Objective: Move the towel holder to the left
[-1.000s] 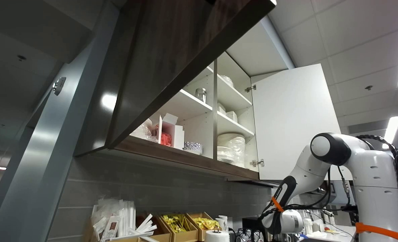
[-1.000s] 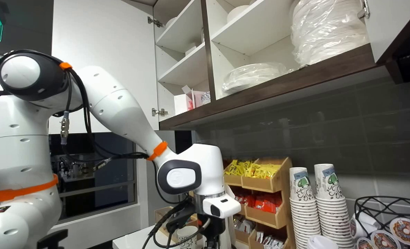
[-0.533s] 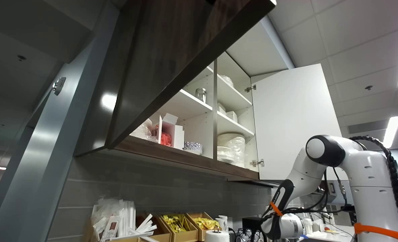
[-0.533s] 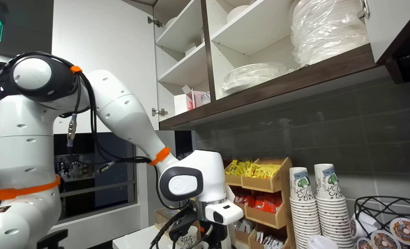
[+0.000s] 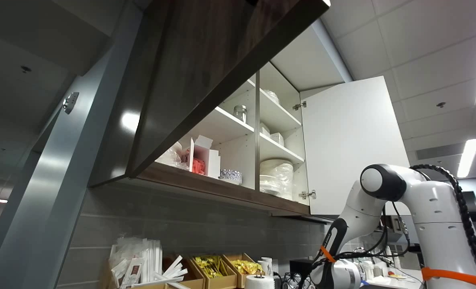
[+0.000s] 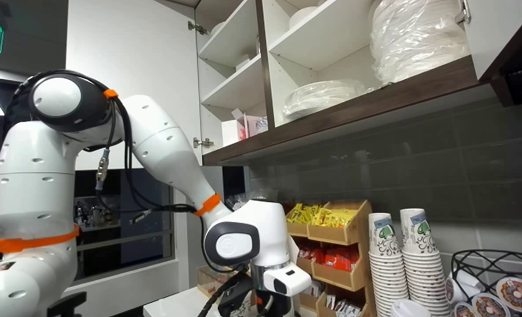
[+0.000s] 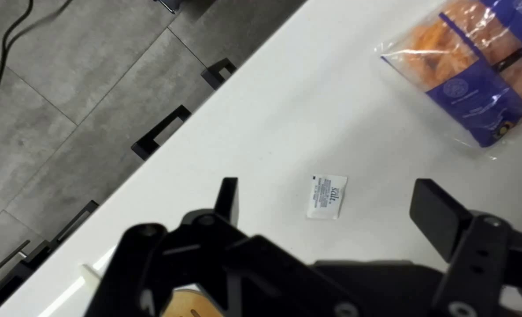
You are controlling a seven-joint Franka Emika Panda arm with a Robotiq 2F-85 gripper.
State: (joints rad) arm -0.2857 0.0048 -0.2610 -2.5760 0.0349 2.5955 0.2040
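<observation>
What looks like the towel holder, a white paper roll (image 5: 259,282) with a small metal tip on top, stands at the bottom edge of an exterior view; its lower part is cut off by the frame. I cannot make it out in the wrist view. My gripper (image 7: 328,193) is open over the white counter, its black fingers (image 7: 437,215) wide apart and nothing held. A small salt packet (image 7: 324,208) lies flat on the counter below, seen between the fingertips. In both exterior views the fingertips are out of sight below the frame.
A bag of orange food (image 7: 459,75) lies on the counter. Black handles (image 7: 161,132) stick out along its edge. Wooden bins of packets (image 6: 338,229), stacked paper cups (image 6: 386,264) and a wire basket (image 6: 498,259) stand by the wall. The cabinet (image 6: 349,105) hangs above the arm.
The arm has come down a little, shifting right in an exterior view that shows the cups and left in the exterior view that shows the paper roll. The roll has not moved.
</observation>
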